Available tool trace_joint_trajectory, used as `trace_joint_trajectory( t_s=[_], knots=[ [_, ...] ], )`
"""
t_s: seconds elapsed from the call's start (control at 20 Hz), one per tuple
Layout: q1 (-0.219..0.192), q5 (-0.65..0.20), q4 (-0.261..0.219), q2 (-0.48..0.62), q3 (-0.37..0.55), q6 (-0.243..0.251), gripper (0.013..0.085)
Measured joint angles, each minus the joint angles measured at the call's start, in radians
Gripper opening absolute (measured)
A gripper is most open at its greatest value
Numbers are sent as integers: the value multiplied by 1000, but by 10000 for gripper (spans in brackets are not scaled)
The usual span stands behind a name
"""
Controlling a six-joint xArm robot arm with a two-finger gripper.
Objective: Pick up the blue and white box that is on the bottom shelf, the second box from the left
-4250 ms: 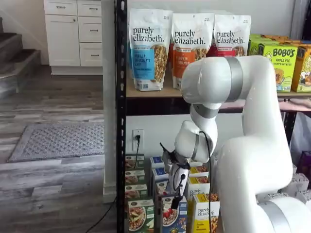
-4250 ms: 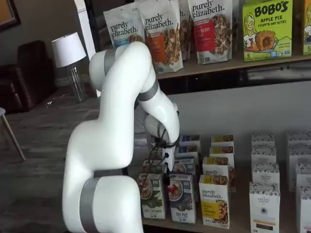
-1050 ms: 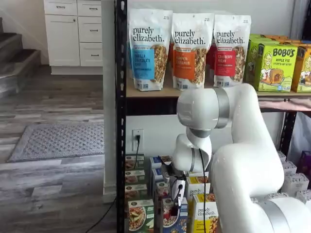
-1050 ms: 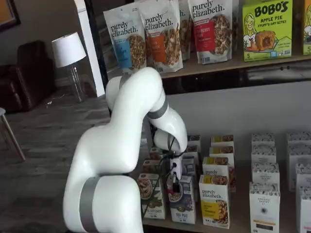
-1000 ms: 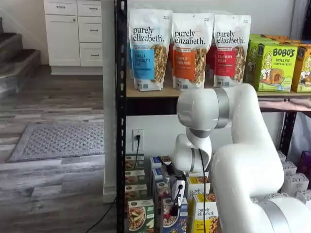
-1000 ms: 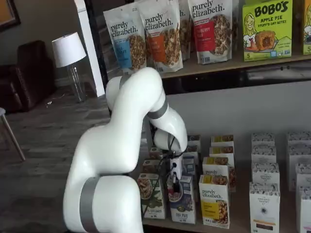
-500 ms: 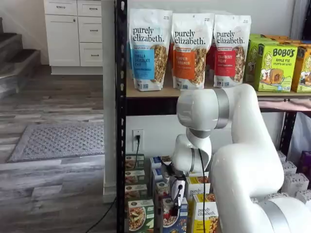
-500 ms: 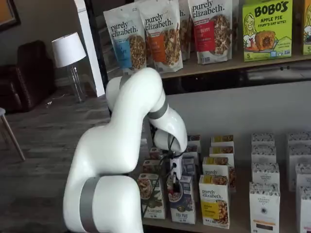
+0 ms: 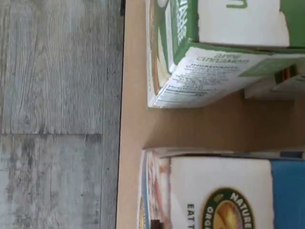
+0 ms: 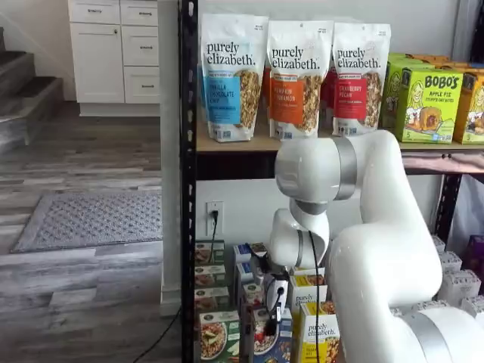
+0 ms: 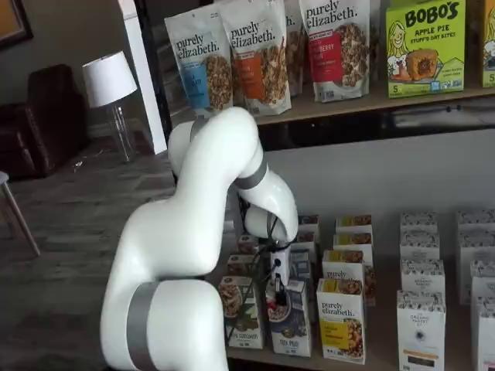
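The blue and white box (image 11: 289, 328) stands upright in the front row of the bottom shelf (image 11: 380, 349), between a green box (image 11: 241, 313) and a yellow "purely elizabeth" box (image 11: 341, 318). It also shows in a shelf view (image 10: 264, 342). My gripper (image 11: 278, 293) hangs straight down with its black fingers at the box's top edge; it also shows in a shelf view (image 10: 271, 321). No gap between the fingers shows, and I cannot tell whether they hold the box. The wrist view shows the box's white and blue top (image 9: 224, 191) close below, beside the green box (image 9: 214, 52).
Rows of like boxes stand behind the front row. White boxes (image 11: 421, 325) stand to the right. A tan board above carries granola bags (image 10: 231, 76) and green Bobo's boxes (image 10: 431, 102). A black rack post (image 10: 187, 189) stands at the left. The shelf's front edge (image 9: 125, 119) borders grey floor.
Since 4.2 s ago the arm has lowered and the gripper has come down onto the top of the front blue and white box. Over the last second it has hardly moved.
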Motion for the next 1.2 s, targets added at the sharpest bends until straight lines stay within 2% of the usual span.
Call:
trace_joint_trajectory(
  t_s=[0.05, 0.25, 0.55, 1.2],
  knots=[
    [0, 0, 0, -1, 1, 0, 490],
    [0, -8, -24, -3, 7, 20, 490],
    [-1, -13, -25, -24, 40, 20, 490],
    [19, -36, 72, -174, 235, -53, 490]
  ],
)
